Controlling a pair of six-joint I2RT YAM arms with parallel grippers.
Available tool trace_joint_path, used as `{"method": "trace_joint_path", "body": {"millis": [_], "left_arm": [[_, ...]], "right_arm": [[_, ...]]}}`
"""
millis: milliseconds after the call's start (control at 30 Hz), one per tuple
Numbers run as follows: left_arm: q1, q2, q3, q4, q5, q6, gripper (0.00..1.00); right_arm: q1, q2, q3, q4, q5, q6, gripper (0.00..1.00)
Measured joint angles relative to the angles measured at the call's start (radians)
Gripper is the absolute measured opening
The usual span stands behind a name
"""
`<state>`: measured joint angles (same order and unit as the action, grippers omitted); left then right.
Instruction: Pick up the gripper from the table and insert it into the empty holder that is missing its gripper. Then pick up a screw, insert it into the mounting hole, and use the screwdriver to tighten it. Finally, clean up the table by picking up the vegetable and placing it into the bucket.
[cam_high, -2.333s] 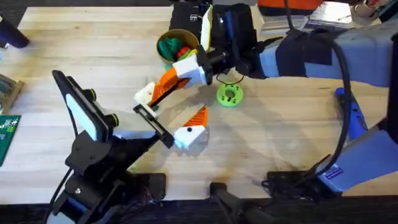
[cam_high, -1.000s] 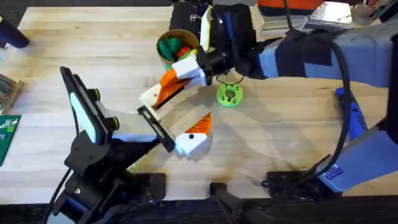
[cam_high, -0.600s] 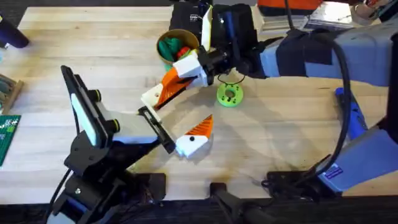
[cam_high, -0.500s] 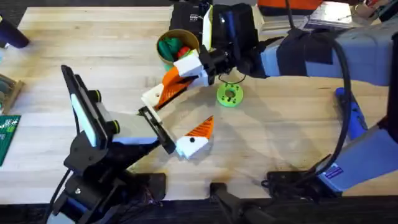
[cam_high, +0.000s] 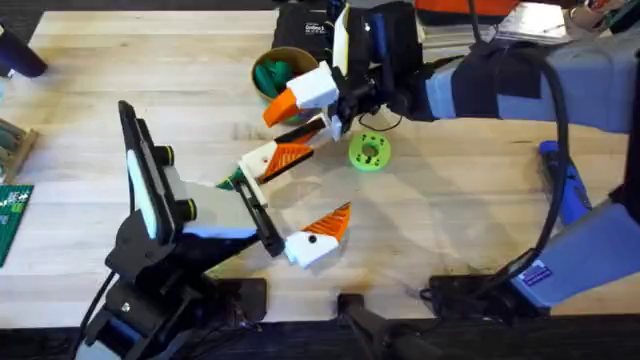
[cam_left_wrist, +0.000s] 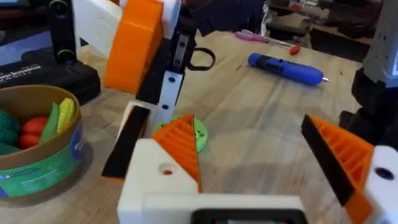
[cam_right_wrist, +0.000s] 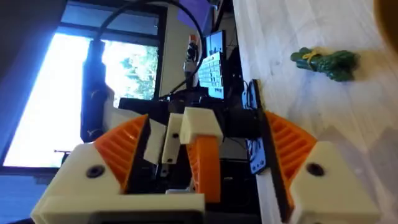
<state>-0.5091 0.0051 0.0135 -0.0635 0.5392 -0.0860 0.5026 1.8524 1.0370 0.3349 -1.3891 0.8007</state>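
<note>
Positioning the left gripper (cam_high: 298, 197), now spread wide, squarely over the vegetable (cam_right_wrist: 323, 62) looks like the pending step: descend vertically, then close gently on the leaves. The right gripper (cam_right_wrist: 205, 124) hovers beside the bucket (cam_left_wrist: 37, 165); its grip cannot be determined. Count: two grippers, one bucket, one green disc (cam_high: 369, 152), one screwdriver (cam_left_wrist: 286, 67), one loose vegetable, lying on the bare table.

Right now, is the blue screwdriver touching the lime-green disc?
Apart. The left wrist view shows the screwdriver lying well beyond the disc, with a wide gap between them.
</note>
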Motion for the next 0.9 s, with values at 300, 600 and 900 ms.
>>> {"method": "trace_joint_path", "body": {"millis": [300, 600, 900], "left_arm": [[0.0, 0.0, 0.0, 0.0, 0.004, 0.0, 0.986], [0.0, 0.0, 0.0, 0.0, 0.008, 0.0, 0.986], [0.0, 0.0, 0.0, 0.0, 0.009, 0.0, 0.986]], "right_arm": [[-0.059, 0.0, 0.0, -0.068, -0.082, -0.067, 0.992], [-0.073, 0.0, 0.0, -0.412, -0.101, -0.266, 0.994], [-0.069, -0.016, 0.0, -0.606, -0.101, -0.462, 0.995]]}}
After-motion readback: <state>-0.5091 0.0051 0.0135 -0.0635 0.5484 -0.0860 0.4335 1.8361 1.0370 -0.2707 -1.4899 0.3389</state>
